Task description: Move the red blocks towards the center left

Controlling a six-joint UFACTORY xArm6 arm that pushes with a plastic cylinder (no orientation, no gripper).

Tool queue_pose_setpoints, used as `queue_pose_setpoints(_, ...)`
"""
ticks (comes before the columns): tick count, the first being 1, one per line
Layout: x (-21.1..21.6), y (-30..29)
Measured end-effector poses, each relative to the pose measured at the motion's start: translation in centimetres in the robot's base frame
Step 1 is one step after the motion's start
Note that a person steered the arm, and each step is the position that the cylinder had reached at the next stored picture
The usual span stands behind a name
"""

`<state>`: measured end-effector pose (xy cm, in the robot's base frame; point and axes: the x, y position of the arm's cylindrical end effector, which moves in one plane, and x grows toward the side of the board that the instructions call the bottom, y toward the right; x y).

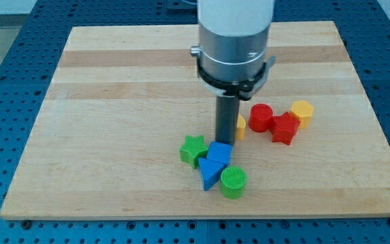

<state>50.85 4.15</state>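
A red cylinder and a red star-shaped block lie touching each other right of the board's middle. My tip stands to their left, apart from them, just above a blue cube and right of a green star. A yellow block peeks out from behind the rod, mostly hidden by it.
A yellow hexagonal block touches the red star's upper right. A blue triangle and a green cylinder lie below the blue cube. The wooden board sits on a blue perforated table.
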Motion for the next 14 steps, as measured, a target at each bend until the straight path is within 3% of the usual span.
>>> queue_pose_setpoints(3,1.1,13.0)
queue_pose_setpoints(4,-2.5,10.2)
queue_pose_setpoints(6,-7.9,-3.7)
queue_pose_setpoints(7,-8.0,-5.0)
queue_pose_setpoints(8,-9.0,-1.2)
queue_pose_setpoints(9,-13.8,-0.4)
queue_pose_setpoints(10,-14.1,-6.9)
queue_pose_setpoints(11,-6.9,-13.2)
queue_pose_setpoints(12,-3.3,-15.4)
queue_pose_setpoints(14,-12.3,-15.3)
